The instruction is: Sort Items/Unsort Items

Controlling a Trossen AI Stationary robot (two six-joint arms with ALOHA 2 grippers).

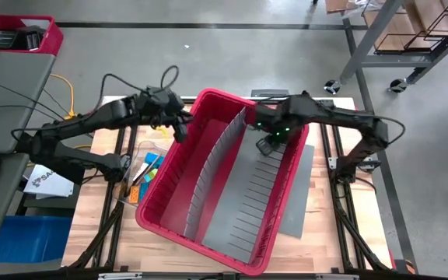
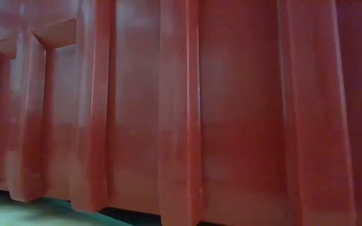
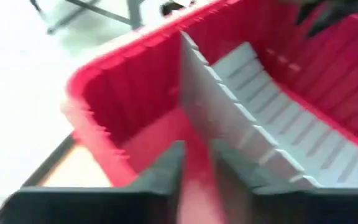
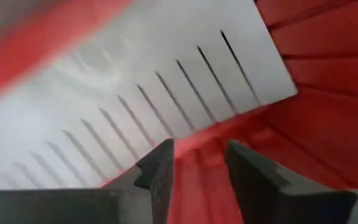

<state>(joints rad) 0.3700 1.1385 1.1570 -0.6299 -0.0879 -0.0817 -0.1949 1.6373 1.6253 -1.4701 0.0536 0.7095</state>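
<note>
While both reach over the red bin (image 1: 208, 194), left claw (image 3: 194, 171) narrowly parted, right claw (image 4: 201, 168) parted, both empty

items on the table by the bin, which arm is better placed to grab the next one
Left, probably. The items lie on the table left of the red bin, below the left gripper at the bin's left wall. The right gripper is inside the bin's right compartment.

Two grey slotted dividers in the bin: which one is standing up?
The middle divider, running lengthwise down the red bin, stands on edge. The flat divider lies on the bin floor on the right arm's side.
</note>
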